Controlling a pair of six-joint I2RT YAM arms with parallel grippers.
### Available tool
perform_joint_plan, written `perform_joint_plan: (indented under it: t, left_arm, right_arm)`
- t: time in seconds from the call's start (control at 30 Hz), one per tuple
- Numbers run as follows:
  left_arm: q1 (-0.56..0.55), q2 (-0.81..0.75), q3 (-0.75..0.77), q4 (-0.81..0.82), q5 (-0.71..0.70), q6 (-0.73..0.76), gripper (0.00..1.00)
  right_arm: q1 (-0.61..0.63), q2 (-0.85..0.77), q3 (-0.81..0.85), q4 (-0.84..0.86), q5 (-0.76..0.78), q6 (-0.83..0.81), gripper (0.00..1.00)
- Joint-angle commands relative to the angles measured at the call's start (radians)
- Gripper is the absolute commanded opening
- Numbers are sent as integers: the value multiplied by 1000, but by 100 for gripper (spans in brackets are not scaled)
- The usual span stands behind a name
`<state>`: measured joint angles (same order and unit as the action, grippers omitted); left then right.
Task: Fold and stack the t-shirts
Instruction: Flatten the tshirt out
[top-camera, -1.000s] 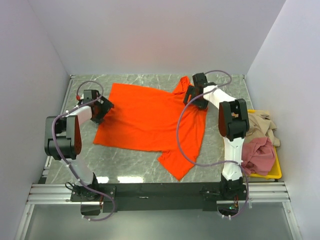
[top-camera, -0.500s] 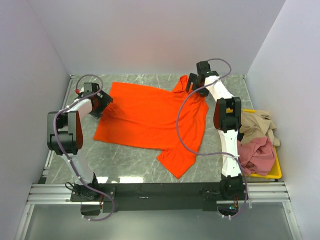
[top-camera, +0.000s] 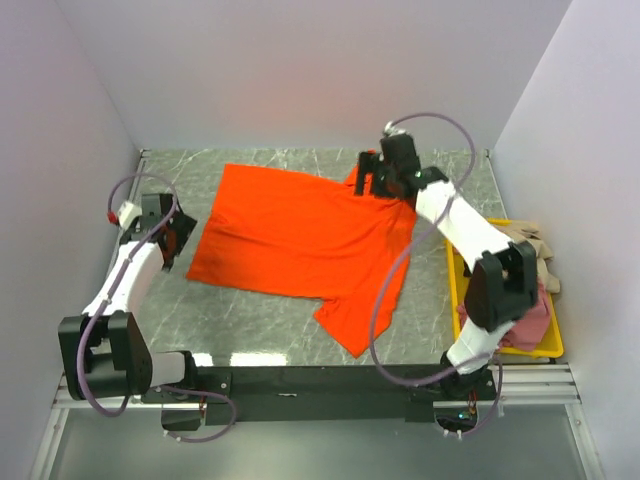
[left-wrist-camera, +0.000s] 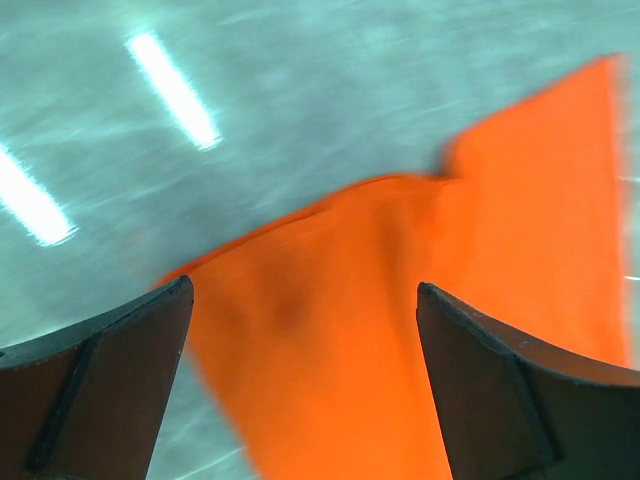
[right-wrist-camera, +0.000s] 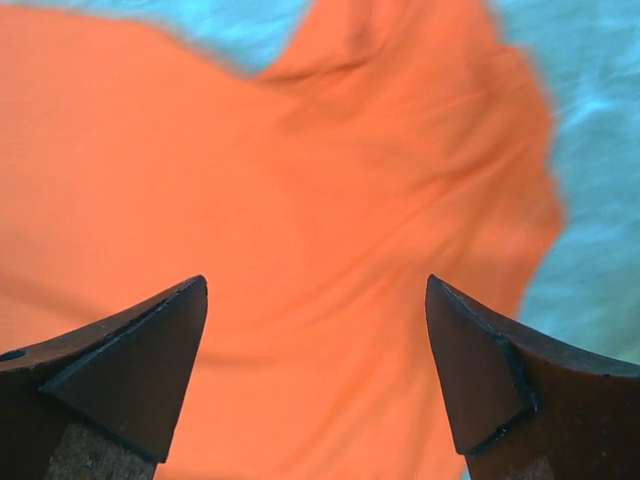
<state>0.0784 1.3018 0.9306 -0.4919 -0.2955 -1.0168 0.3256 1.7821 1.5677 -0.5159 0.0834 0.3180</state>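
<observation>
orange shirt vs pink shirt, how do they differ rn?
The orange t-shirt lies spread out on the table; the pink t-shirt is bunched in the yellow bin. The left tool and right tool hover open over the orange t-shirt's edges; neither is at the pink t-shirt. Both are unfolded.

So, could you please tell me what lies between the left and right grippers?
The orange-red t-shirt lies spread out between the left gripper and the right gripper, filling almost the whole stretch, as the top external view shows.
</observation>
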Motion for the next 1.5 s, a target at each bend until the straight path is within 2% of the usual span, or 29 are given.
perform_joint_plan:
  t: [0.0,0.07,0.23,0.33,0.37,0.43,0.47,0.57,0.73,0.83,0.9,0.93,1.13,1.47]
  left_arm:
    - [3,-35,-91,-97,-62,-57,99]
    - [6,-44,-136,-68,-48,-48,99]
    - [9,3,-187,-10,12,-32,94]
    - [11,57,-194,6,16,-29,86]
    - [11,69,-194,12,21,-26,81]
    - [9,97,-200,39,42,-25,75]
    - [11,105,-205,50,50,-14,69]
    - [9,128,-219,85,65,-11,60]
    - [11,189,-223,104,73,-5,51]
    - [11,224,-214,110,79,6,39]
    - [9,238,-219,124,90,12,22]
    - [9,240,-222,127,91,12,2]
    - [9,202,-256,147,84,37,1]
    - [11,80,-285,138,73,57,1]
  right_arm:
    - [85,-128,-188,94,61,55,96]
    - [104,-168,-283,111,36,93,96]
    - [182,-253,-394,106,45,118,96]
    - [193,-283,-446,94,53,127,96]
    - [196,-289,-469,91,53,130,96]
    - [199,-309,-495,94,56,139,96]
    - [201,-314,-514,96,49,136,96]
    - [204,-326,-537,79,42,138,96]
    - [204,-345,-571,83,50,151,96]
    - [205,-348,-581,80,49,147,96]
    - [207,-355,-586,70,56,147,96]
    - [207,-358,-592,67,62,148,96]
    - [256,-397,-613,5,94,107,96]
    - [676,-405,-658,-162,79,136,94]
